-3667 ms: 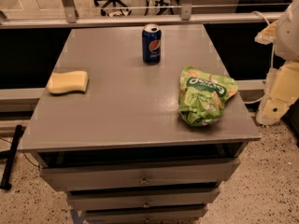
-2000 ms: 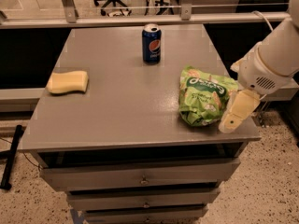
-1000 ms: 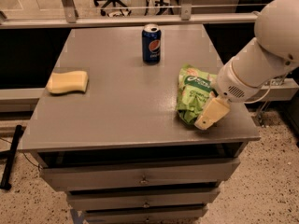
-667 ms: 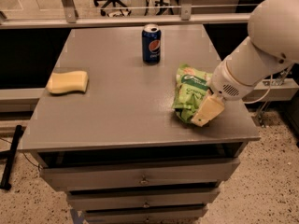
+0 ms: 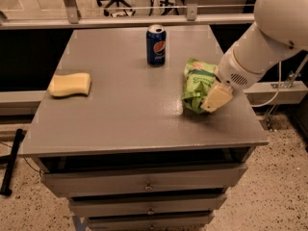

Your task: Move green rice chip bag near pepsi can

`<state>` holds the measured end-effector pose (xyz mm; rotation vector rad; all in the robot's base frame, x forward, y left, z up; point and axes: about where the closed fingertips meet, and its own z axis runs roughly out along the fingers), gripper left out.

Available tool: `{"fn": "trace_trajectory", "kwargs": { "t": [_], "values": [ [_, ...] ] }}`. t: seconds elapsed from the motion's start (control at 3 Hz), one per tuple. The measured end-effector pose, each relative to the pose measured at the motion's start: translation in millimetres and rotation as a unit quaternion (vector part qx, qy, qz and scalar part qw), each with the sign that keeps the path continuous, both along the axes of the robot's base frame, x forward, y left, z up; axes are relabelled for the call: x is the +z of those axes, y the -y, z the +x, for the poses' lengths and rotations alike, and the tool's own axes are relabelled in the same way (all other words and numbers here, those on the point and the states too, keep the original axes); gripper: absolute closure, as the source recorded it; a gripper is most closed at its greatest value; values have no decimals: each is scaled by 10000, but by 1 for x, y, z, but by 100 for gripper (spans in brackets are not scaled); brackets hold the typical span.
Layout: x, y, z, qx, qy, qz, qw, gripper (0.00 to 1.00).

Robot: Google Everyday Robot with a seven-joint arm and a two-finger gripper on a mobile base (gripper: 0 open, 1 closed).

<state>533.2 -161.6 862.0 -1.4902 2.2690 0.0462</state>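
The green rice chip bag (image 5: pixel 196 83) lies crumpled on the right side of the grey table (image 5: pixel 130 114). The gripper (image 5: pixel 211 97) comes in from the right on a large white arm and sits over the bag's right part, covering it; one cream fingertip (image 5: pixel 216 99) shows on the bag's near right edge. The pepsi can (image 5: pixel 156 44) stands upright at the far middle of the table, a short way up and left of the bag.
A yellow sponge (image 5: pixel 70 84) lies at the table's left side. Drawers (image 5: pixel 144 184) sit under the tabletop. A rail with glass runs behind the table. An office chair stands in the background.
The arm has swung in from the right and come down onto the bag. The bag has bunched up and shifted slightly toward the back of the table. The can and sponge have not moved.
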Motion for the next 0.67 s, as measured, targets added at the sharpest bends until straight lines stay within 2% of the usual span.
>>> {"fn": "trace_trajectory", "kwargs": {
  "t": [0.33, 0.67],
  "values": [
    [57, 24, 38, 18, 813, -440, 9957, 100],
    [56, 24, 38, 21, 803, -437, 9958, 100]
  ]
}}
